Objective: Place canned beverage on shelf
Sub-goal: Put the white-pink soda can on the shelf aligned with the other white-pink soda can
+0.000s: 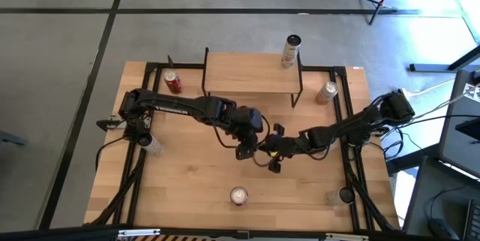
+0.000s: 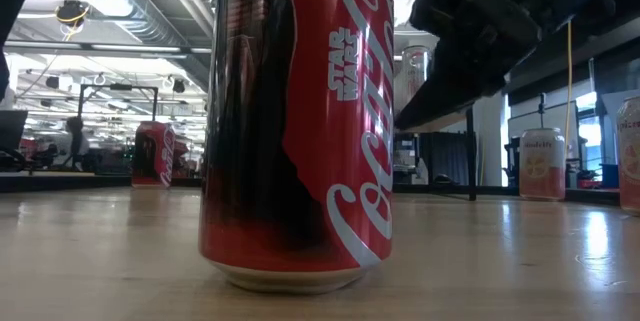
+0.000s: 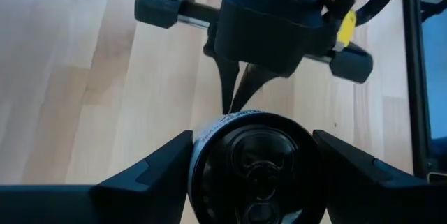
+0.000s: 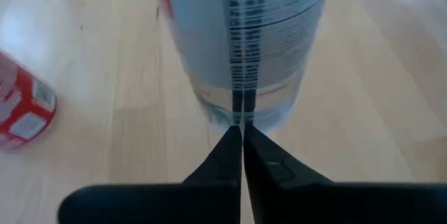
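Note:
A silver-white can with a dark top (image 3: pixel 255 165) is held upright between my two grippers above the table's middle (image 1: pixel 257 146); its barcoded wall shows in the right wrist view (image 4: pixel 244 42). My left gripper (image 3: pixel 251 155) is above it, with a finger on either side of the can. My right gripper (image 4: pixel 242 132) is shut, its tips at the can's lower wall. The shelf (image 1: pixel 251 72) stands at the far middle, with a tall can (image 1: pixel 291 49) at its far right corner. The can's base is off the table. My left gripper pinches the can's upper wall (image 3: pixel 199 147) between its two fingers (image 3: pixel 157 165), one on each side. The fingers come from above, pointing down. The can is upright in the hold. My right gripper's shut fingertips (image 4: pixel 234 140) meet the can's lower wall (image 4: pixel 241 116), just above its bottom rim. They come slanting from the table's right side.
A red Coca-Cola can (image 1: pixel 238 194) stands near the front edge and fills the low view (image 2: pixel 300 121). Another red can (image 1: pixel 173 83) stands left of the shelf and a pale can (image 1: pixel 326 91) right of it. A can (image 1: pixel 152 145) is at the left rail.

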`<control>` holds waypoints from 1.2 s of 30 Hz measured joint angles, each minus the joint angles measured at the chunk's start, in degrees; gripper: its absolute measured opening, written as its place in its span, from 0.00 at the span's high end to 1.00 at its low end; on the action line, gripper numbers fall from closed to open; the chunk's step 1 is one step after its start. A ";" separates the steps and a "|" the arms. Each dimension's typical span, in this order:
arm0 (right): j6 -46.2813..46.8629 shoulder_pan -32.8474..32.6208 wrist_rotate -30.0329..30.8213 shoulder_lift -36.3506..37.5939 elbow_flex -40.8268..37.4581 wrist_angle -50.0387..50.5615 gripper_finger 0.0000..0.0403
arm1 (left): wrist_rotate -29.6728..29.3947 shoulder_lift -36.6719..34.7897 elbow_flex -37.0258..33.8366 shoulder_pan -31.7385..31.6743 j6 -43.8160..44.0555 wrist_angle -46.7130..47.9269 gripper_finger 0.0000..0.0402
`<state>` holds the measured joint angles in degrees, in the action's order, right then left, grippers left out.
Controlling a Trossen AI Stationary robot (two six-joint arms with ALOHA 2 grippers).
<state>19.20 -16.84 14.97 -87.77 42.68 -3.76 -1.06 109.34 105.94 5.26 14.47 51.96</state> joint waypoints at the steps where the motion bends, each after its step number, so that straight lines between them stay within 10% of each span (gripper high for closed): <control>1: 0.02 0.00 -0.60 0.04 0.00 0.26 0.98 | -0.15 -0.06 -0.61 0.00 0.27 -0.55 0.41; 36: 4.99 0.00 -5.54 9.99 0.00 12.73 0.97 | -2.51 -0.02 -11.20 0.51 3.48 -9.28 0.31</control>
<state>24.18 -16.84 9.43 -77.78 42.68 8.97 -3.57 109.32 94.74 5.77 17.95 42.68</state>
